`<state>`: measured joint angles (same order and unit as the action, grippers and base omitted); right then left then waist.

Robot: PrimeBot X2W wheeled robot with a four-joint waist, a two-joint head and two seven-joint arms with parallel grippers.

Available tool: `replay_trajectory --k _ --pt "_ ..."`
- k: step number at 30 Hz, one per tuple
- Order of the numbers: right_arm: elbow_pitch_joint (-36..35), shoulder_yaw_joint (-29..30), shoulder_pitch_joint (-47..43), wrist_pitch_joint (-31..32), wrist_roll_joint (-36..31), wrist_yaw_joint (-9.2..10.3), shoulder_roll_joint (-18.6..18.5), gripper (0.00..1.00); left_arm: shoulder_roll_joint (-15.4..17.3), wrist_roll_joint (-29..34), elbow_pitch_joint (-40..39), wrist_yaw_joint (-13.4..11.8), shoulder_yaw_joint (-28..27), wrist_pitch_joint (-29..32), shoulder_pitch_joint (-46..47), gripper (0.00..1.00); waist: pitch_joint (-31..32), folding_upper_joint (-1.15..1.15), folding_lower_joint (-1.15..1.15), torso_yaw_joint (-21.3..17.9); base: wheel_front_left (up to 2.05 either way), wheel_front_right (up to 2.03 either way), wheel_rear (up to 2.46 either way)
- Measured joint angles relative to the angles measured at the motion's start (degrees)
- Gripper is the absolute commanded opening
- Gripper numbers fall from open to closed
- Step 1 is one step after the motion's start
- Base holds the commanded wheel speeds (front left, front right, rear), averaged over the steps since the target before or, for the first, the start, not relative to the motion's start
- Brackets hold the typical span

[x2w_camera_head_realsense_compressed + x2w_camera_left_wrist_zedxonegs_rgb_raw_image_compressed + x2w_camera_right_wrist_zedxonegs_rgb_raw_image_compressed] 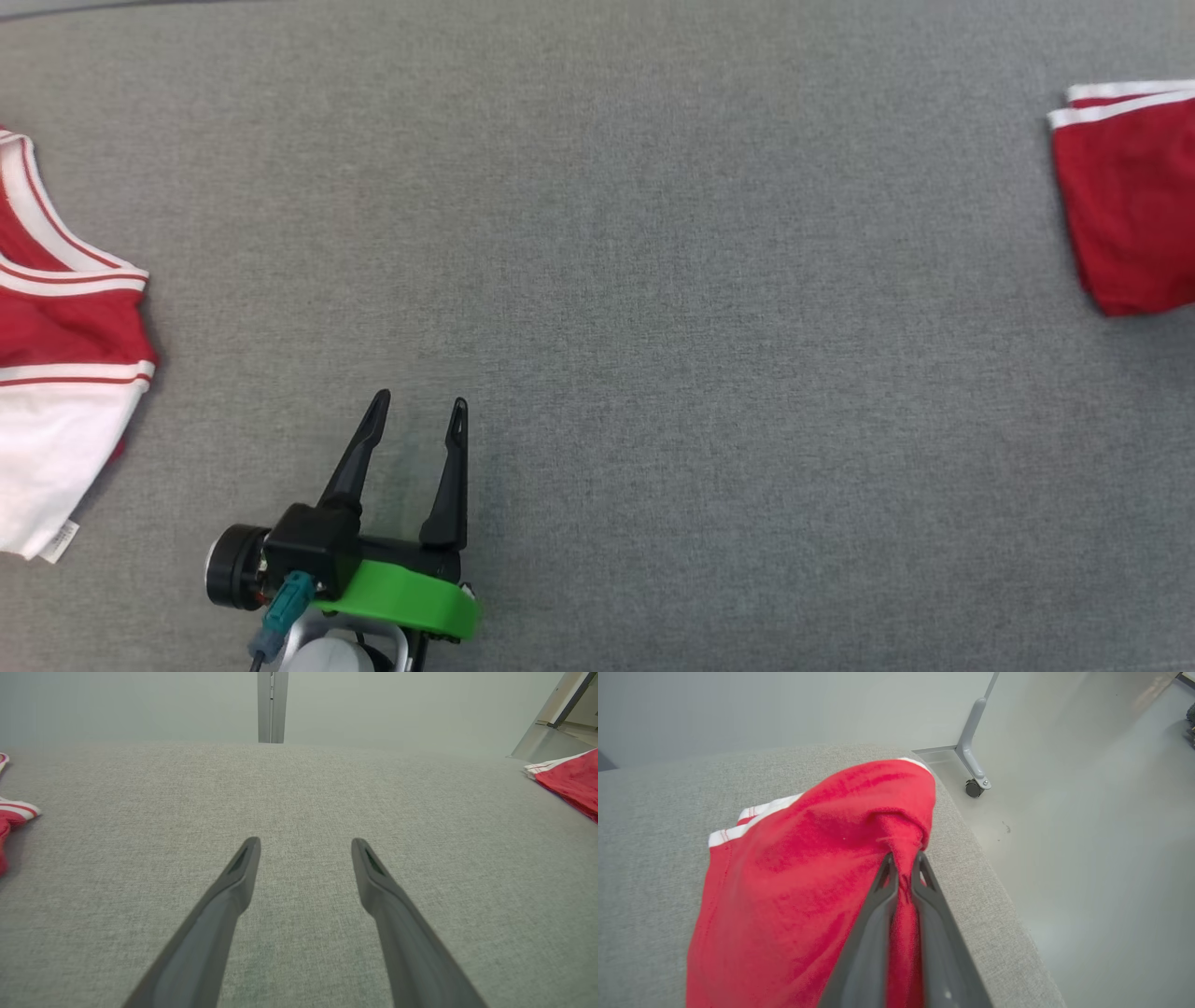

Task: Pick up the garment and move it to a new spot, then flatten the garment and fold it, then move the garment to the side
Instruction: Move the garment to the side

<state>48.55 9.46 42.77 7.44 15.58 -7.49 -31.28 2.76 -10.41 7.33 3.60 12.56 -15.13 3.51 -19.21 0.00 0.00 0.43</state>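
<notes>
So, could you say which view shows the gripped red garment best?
The right wrist view: the red garment spreads across it, a fold pinched in the right hand. The head and left wrist views catch part of it at their right edges.

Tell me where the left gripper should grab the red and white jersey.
On the jersey, probably the striped side edge that juts furthest over the grey surface. It lies flat, so the open left gripper should come in low from the surface's middle and pinch that edge.
</notes>
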Motion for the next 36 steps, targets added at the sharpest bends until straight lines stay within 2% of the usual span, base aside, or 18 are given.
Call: replay_trajectory --k 5,6,7,8,13,16,20,23,27,30,33,36 --pt "4.11 2.88 4.68 -3.18 -7.44 -0.02 -2.42 0.00 0.00 1.02 0.66 0.57 1.15 -0.01 0.95 1.00 -4.00 0.00 0.00 -1.25 0.00 0.00 0.00" --pt "4.93 3.72 5.75 -4.01 -9.14 -0.02 -2.58 0.15 0.01 1.07 0.78 0.62 1.27 0.00 0.95 1.00 -4.72 0.00 0.00 -1.38 0.00 0.00 0.00" --pt "5.63 4.49 6.56 -4.98 -10.92 -0.02 -2.75 0.45 0.02 1.07 0.86 0.62 1.43 0.00 0.96 1.00 -5.35 0.00 0.01 -1.45 0.00 0.00 0.00" --pt "6.45 5.41 7.36 -5.55 -13.25 -0.02 -2.94 1.00 0.02 1.05 0.94 0.57 1.52 -0.01 0.96 1.00 -5.92 0.00 0.00 -1.47 0.00 0.00 0.00" --pt "5.98 8.57 10.58 -9.88 -21.04 -0.03 -3.21 1.00 0.02 0.04 0.65 -0.62 1.37 -0.01 1.34 1.00 -7.59 0.00 0.01 -1.48 0.00 0.00 0.00" --pt "3.67 8.02 10.68 -14.71 -22.43 -0.03 -0.79 1.00 0.01 -0.77 0.64 -1.11 0.45 -0.01 1.20 1.00 -7.06 0.00 0.01 -1.51 0.00 0.00 0.00" --pt "-2.18 4.79 8.06 -20.59 -20.53 -0.04 3.36 1.00 0.02 -1.87 0.53 -1.63 -1.33 0.00 0.02 1.00 -4.94 0.00 0.01 -1.56 0.00 0.00 0.00" --pt "-8.56 2.47 2.01 -22.17 -17.88 -0.04 6.23 1.00 0.02 -3.08 0.56 -1.70 -2.68 -0.01 -1.98 1.00 -2.33 0.00 0.01 -1.60 0.00 0.00 0.00" --pt "-21.27 -0.58 -10.59 -22.46 -15.46 -0.04 10.80 1.00 0.03 -3.50 0.99 -1.55 -4.23 -0.01 -5.36 1.00 2.52 0.00 0.01 -1.70 0.00 0.00 0.00" --pt "-30.30 0.19 -21.40 -22.50 -15.49 -0.03 13.97 1.00 0.08 -3.61 0.92 -1.03 -5.39 -0.01 -6.89 1.00 6.38 0.00 0.00 -1.61 0.00 0.00 0.00" --pt "-35.71 -0.13 -32.05 -22.51 -16.46 -0.03 19.22 1.00 -0.01 -3.56 1.08 -0.55 -6.44 -0.01 -8.03 1.00 10.09 0.00 0.00 -1.27 0.00 0.00 0.00" --pt "-37.89 -1.43 -39.80 -22.50 -17.51 -0.04 23.50 1.00 0.04 -3.57 1.24 -0.13 -7.17 -0.01 -9.50 1.00 13.50 0.00 0.00 -0.88 0.00 0.00 0.00"
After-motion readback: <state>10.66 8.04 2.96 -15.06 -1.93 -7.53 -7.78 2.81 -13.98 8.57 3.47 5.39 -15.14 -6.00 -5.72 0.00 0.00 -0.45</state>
